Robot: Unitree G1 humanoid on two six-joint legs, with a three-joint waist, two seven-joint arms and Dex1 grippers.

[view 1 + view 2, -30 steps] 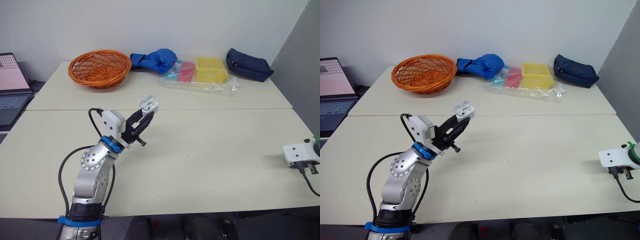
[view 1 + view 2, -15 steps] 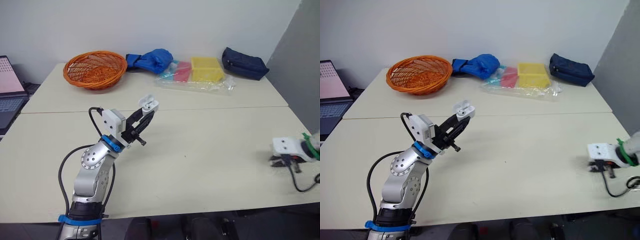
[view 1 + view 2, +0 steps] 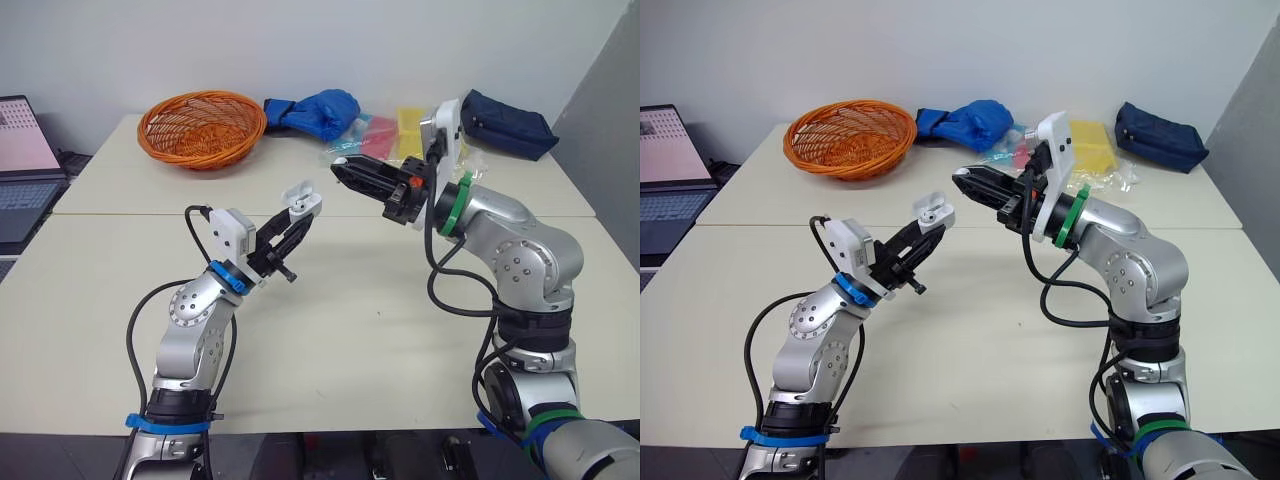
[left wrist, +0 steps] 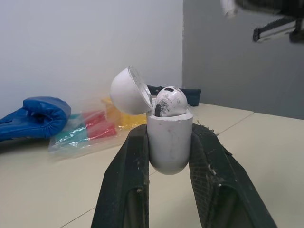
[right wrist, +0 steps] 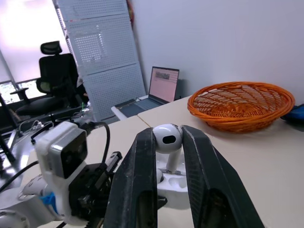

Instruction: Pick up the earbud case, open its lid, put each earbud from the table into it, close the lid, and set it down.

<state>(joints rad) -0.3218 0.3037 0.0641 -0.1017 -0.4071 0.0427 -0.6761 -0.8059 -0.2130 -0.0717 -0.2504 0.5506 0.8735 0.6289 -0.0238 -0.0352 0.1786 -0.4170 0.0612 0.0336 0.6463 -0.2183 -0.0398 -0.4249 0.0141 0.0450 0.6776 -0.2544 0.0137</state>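
**Holding state.** My left gripper [image 4: 169, 134] is clamped narrow on the earbud case [image 3: 303, 203], one finger on each flat side of its lower body. This grip leaves the hinge and the mouth free. The lid [image 4: 129, 90] is swung back open. One earbud [image 4: 170, 102] already sits in the case, head showing above the rim, with the bay beside it open.

**Right tool.** My right gripper [image 3: 342, 170] is pinched on the second earbud [image 5: 167, 138], the fingers on either side of its head. The stem hangs free below, so it can enter the case first.

**Position.** The second earbud is near the case, just above and to the right of it, not touching. In the right wrist view the stem lines up over the open mouth.

**Arm pose.** The left forearm rises from a bent elbow and tilts the case up, clear of the table [image 3: 400, 300], presenting the mouth to the other arm. The right arm is raised and reaches across toward the case, fingers pointing at it.

**Judgement.** The next step is a short descent of the stem into the free bay. A stem out of line would catch the rim.
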